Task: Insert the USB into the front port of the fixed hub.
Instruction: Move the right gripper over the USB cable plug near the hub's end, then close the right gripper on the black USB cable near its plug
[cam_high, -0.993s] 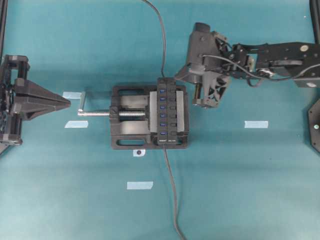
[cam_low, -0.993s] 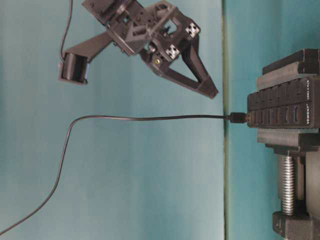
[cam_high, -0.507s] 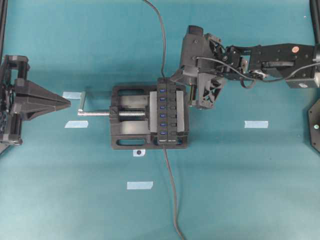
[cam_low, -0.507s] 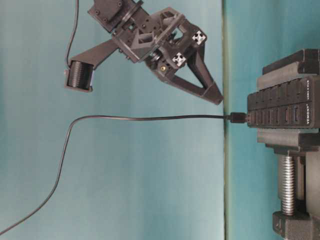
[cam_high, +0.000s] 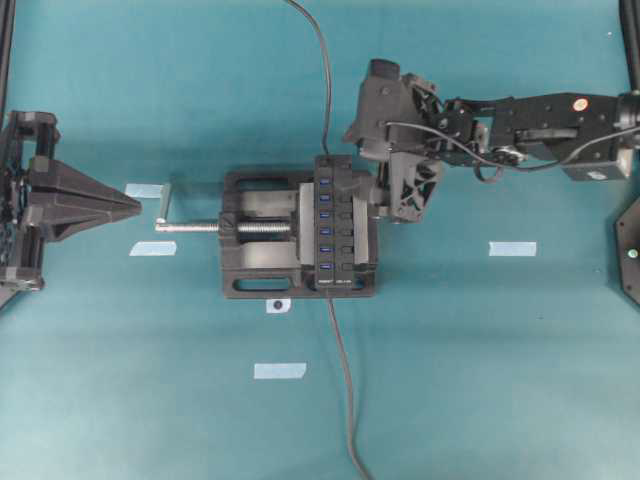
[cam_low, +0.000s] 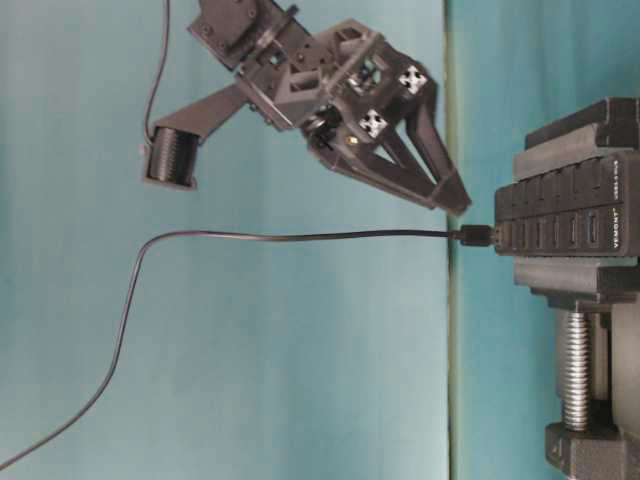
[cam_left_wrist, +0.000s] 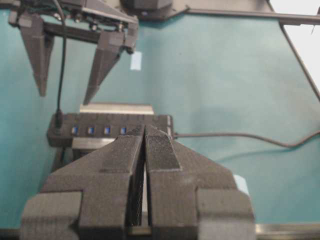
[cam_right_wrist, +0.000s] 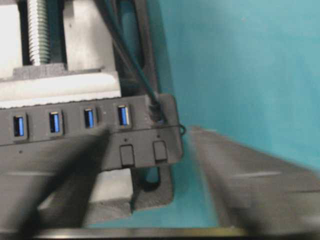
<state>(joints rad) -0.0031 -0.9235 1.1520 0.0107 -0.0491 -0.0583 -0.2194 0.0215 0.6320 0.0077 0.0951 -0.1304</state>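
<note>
1. The USB (cam_low: 474, 236) already sits in the end port of the fixed hub (cam_high: 338, 222), which the vise (cam_high: 262, 236) clamps — judge the seating first.
2. The right gripper (cam_low: 452, 198) hovers just beside the plug, jaws spread, holding nothing; bring it in squarely if a push is needed.
3. Avoid snagging the cable (cam_low: 250, 237).
4. The left gripper (cam_left_wrist: 145, 150) — jaws pressed together — waits well apart.
</note>
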